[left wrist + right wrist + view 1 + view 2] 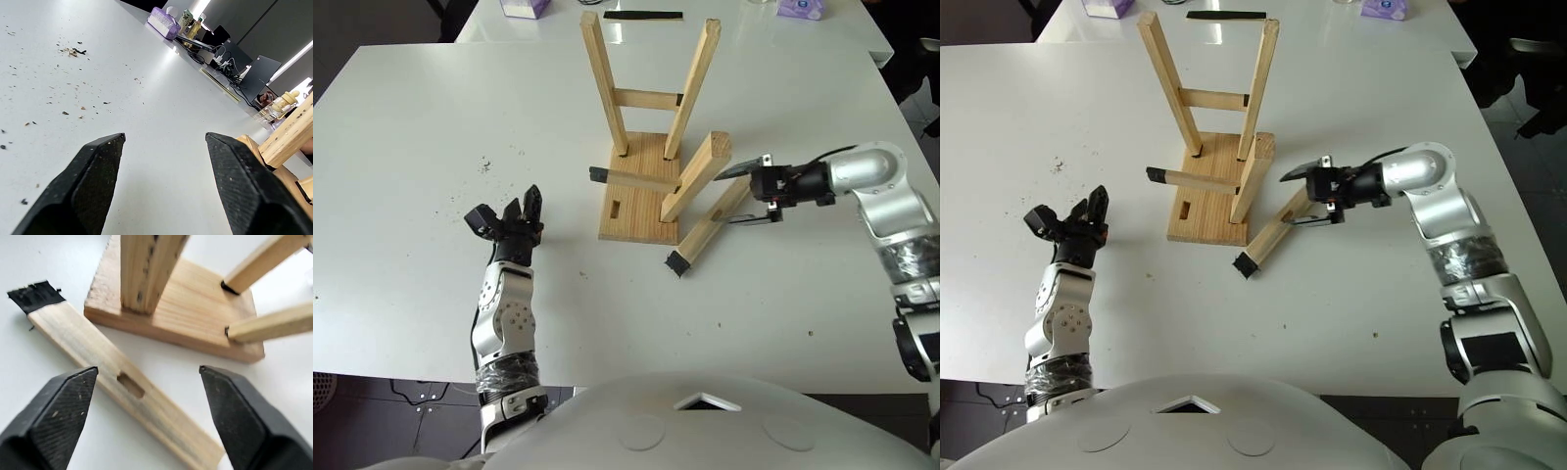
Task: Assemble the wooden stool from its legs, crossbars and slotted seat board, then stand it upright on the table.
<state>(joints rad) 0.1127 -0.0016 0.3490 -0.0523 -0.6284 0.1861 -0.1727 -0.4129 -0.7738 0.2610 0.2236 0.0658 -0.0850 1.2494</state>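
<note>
In the left eye view, the seat board (644, 211) is seen lying flat on the white surface (431, 117). 3 legs (607, 83) are stuck into it and point up. 1 loose leg (710, 227) is laid just beside the board.

In the right eye view, the right tool (1288, 200) is seen at the loose leg's bare end. The left tool (1067, 211) is seen well apart from the wood.

In the left wrist view, the left tool's fingers (95, 181) are spread wide, and nothing is held.

In the right wrist view, the right tool is spread open over the loose leg, and nothing is gripped. A small slot (131, 385) is cut in the leg. The leg is judged to be stiff, light and smooth. It is best gripped on its long flat sides, near the middle, with the slot left free.
</note>
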